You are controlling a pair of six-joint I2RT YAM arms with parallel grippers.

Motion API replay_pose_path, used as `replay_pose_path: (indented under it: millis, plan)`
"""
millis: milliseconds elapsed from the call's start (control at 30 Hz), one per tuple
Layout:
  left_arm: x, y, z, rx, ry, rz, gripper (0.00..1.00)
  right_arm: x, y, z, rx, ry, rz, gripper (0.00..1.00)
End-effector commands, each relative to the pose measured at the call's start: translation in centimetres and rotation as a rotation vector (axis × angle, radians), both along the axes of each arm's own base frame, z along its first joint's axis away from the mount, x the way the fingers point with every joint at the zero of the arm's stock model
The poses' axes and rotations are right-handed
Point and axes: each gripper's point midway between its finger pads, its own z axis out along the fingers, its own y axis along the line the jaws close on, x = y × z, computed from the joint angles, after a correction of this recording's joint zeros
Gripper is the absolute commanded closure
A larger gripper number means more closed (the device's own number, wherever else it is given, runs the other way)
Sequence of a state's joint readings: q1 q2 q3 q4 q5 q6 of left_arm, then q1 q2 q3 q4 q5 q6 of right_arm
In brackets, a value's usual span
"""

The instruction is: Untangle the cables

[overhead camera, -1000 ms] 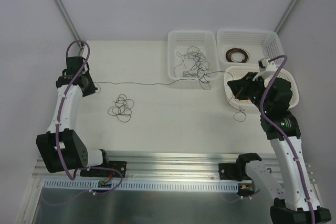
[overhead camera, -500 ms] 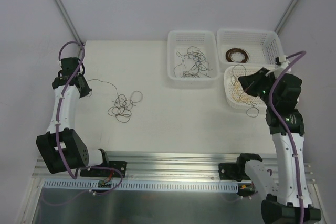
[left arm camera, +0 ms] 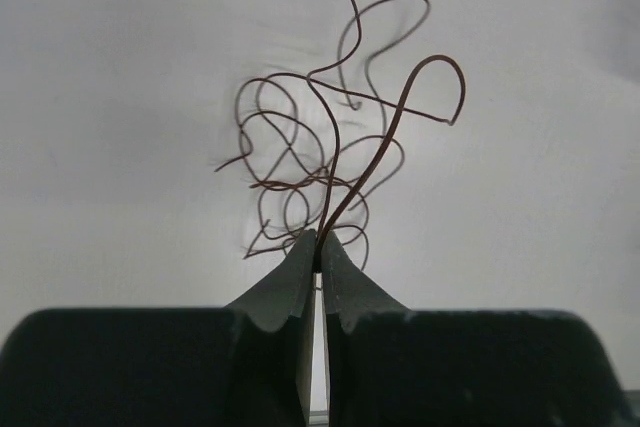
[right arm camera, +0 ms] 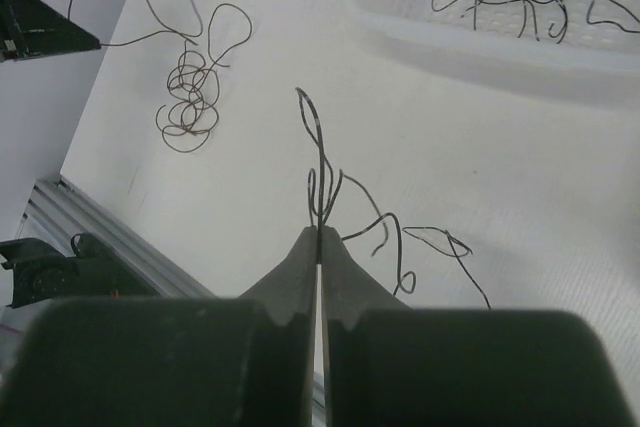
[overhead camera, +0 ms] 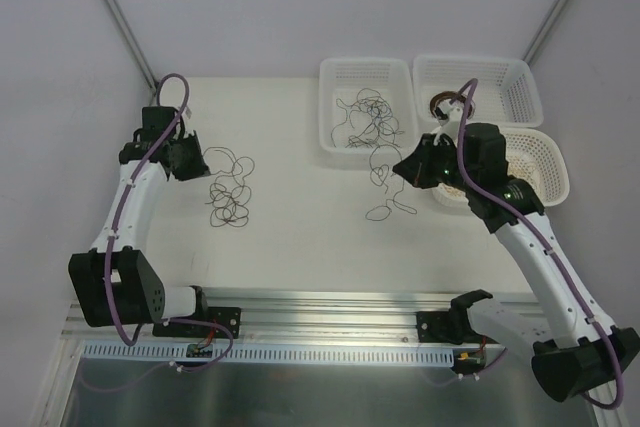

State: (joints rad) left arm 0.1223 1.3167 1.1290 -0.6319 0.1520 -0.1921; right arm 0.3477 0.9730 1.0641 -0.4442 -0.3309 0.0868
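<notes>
Left gripper [left arm camera: 320, 247] pinched tight on one brown wire [overhead camera: 229, 194], its tangle on table [overhead camera: 300, 247]. Right gripper [right arm camera: 320, 237] clamps one black wire [right arm camera: 319, 147], dangling before three baskets [overhead camera: 326, 107]. Half-second earlier: left gripper farther left at table edge, right gripper over rightmost basket [overhead camera: 548, 162].

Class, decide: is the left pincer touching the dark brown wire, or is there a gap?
Touching. The left wrist view shows the left pincer shut on the dark brown wire, whose strands run straight into its closed jaws.
</notes>
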Motion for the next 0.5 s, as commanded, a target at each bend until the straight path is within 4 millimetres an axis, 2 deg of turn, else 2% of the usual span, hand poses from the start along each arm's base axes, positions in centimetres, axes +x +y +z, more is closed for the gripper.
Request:
replay_pose_path:
  millis: [0,67,100,167,200,233,367,400,433,467]
  plan:
    - [0.2,-4.2,0.5,-0.060,-0.035,-0.157,0.98,0.9,1.8,3.7,0.010,-0.109,0.067,0.99]
    - [0.0,-5.9,0.3,-0.095,-0.029,-0.205,0.98,1.6,2.2,5.7,0.009,-0.157,0.071,0.99]
    - [-0.1,-7.4,0.0,-0.107,-0.019,-0.252,0.98,1.9,2.3,6.5,0.011,-0.174,0.070,0.99]
    - [-0.4,-8.7,-0.4,-0.133,-0.001,-0.294,0.98,2.6,2.3,8.1,0.006,-0.214,0.063,0.99]
    - [-0.4,-9.2,-0.8,-0.135,0.016,-0.306,0.97,3.2,2.5,10.1,0.013,-0.255,0.061,0.99]
    - [-0.5,-9.8,-1.0,-0.137,0.021,-0.323,0.96,3.6,2.6,10.9,0.018,-0.273,0.056,0.99]
    - [-0.7,-10.5,-1.4,-0.160,0.045,-0.337,0.96,6.7,2.4,16.1,0.006,-0.419,-0.009,0.99]
    - [-0.6,-10.5,-1.6,-0.162,0.048,-0.338,0.96,6.9,2.3,18.7,0.023,-0.477,-0.019,0.99]
    - [-0.7,-10.6,-1.6,-0.163,0.051,-0.338,0.96,8.1,2.5,19.0,0.019,-0.488,-0.031,0.99]
    - [-0.6,-10.6,-1.6,-0.165,0.050,-0.338,0.96,8.7,2.6,20.5,0.034,-0.539,-0.044,0.99]
